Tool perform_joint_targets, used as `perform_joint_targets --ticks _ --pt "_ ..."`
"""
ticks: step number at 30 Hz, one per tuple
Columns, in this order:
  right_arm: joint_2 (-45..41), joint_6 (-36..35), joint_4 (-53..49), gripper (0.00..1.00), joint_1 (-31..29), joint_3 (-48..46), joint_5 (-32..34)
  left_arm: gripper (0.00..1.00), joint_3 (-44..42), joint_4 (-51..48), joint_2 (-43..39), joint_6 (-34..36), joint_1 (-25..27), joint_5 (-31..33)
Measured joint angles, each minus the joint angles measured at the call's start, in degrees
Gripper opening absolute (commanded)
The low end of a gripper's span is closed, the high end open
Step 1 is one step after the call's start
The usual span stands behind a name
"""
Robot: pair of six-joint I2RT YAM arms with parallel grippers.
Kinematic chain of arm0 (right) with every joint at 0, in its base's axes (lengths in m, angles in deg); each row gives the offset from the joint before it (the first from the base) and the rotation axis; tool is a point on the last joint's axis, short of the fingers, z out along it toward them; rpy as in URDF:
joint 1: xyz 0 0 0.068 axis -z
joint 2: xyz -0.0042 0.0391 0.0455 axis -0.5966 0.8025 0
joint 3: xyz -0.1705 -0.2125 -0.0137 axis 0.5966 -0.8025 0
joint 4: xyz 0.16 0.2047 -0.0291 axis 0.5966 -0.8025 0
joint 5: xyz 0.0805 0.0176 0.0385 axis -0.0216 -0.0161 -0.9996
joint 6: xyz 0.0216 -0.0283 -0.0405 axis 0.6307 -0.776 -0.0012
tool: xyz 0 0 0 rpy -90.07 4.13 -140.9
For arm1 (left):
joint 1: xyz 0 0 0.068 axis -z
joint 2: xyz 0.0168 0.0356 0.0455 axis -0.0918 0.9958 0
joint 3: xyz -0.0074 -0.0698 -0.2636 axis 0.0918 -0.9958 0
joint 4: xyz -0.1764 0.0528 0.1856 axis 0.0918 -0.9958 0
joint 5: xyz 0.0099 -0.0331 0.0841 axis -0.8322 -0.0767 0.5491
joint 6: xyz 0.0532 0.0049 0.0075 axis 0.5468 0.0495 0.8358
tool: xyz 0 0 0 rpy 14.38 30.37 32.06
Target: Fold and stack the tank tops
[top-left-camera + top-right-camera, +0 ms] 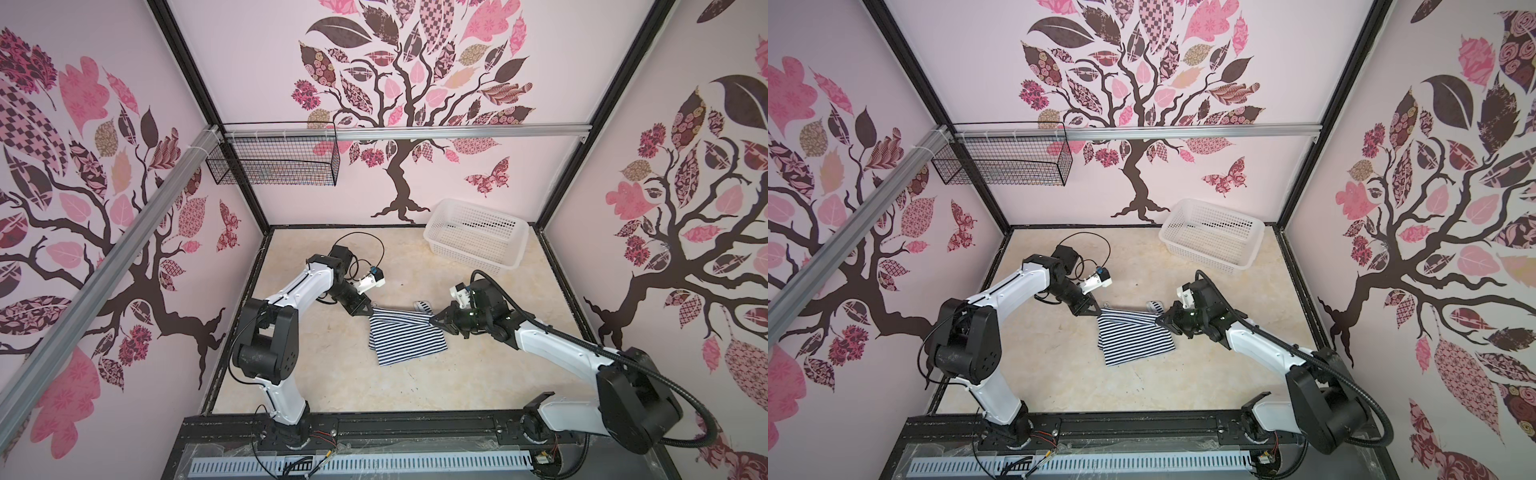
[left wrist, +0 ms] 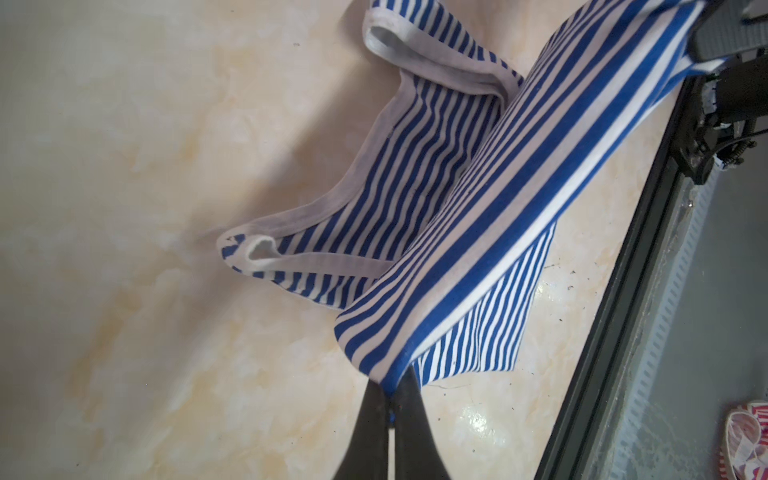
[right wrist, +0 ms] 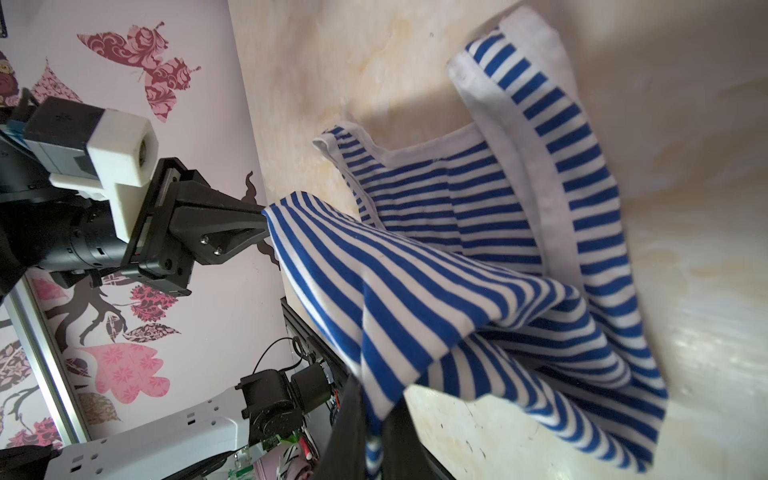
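Note:
A navy-and-white striped tank top point(image 1: 405, 338) point(image 1: 1133, 338) lies mid-table, partly folded over itself. My left gripper point(image 1: 370, 309) point(image 1: 1098, 311) is shut on one corner of its raised edge, and my right gripper point(image 1: 434, 321) point(image 1: 1158, 321) is shut on the other corner. The cloth stretches between them just above the table. In the left wrist view the gripper point(image 2: 390, 395) pinches a striped fold of the tank top point(image 2: 478, 232). In the right wrist view cloth of the tank top point(image 3: 457, 291) runs between the fingers of the gripper point(image 3: 376, 419). The white-edged straps point(image 2: 291, 216) point(image 3: 528, 124) rest on the table beyond the lifted edge.
A white perforated basket point(image 1: 515, 245) point(image 1: 1252, 245) stands at the back right of the table. A black wire basket point(image 1: 274, 160) hangs on the back wall at left. A black rail point(image 1: 415, 428) runs along the table's front edge, carrying both arm bases.

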Motion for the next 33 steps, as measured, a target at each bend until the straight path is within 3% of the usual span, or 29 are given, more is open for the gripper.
perform_joint_targets --ticks 3,8,11,14,17,20,24,27,33 --pt "4.90 -0.13 2.95 0.23 1.36 2.32 -1.77 0.01 2.58 0.59 3.58 -0.48 -0.70 0.24" --pt "12.55 0.04 6.82 0.54 4.00 5.60 -3.91 0.20 6.21 1.70 9.25 -2.10 -1.57 1.86" --pt "14.93 -0.24 7.19 0.58 4.87 7.21 -3.80 0.31 7.65 3.28 11.28 -4.44 -2.03 2.99" --pt "14.95 -1.40 6.34 0.59 5.22 9.14 -3.48 0.53 7.87 5.05 11.32 -7.28 -2.45 3.93" --pt "13.70 -3.15 4.92 0.59 5.20 10.97 -2.49 0.56 8.13 7.17 10.91 -9.86 -2.84 5.68" --pt "10.43 -5.92 1.86 0.52 5.14 11.39 -0.79 0.56 6.64 9.79 7.85 -12.11 -3.54 6.71" --pt "7.82 -9.18 -0.66 0.23 5.03 11.56 0.72 0.55 2.51 10.97 -0.39 -12.48 -3.93 6.45" --pt "8.87 -10.16 -1.68 0.11 4.42 11.61 1.25 0.50 1.55 10.97 -3.41 -12.00 -1.86 6.45" --pt "15.50 -11.72 -2.29 0.05 2.16 12.92 1.75 0.47 -1.44 11.74 -0.72 -11.69 2.95 6.12"
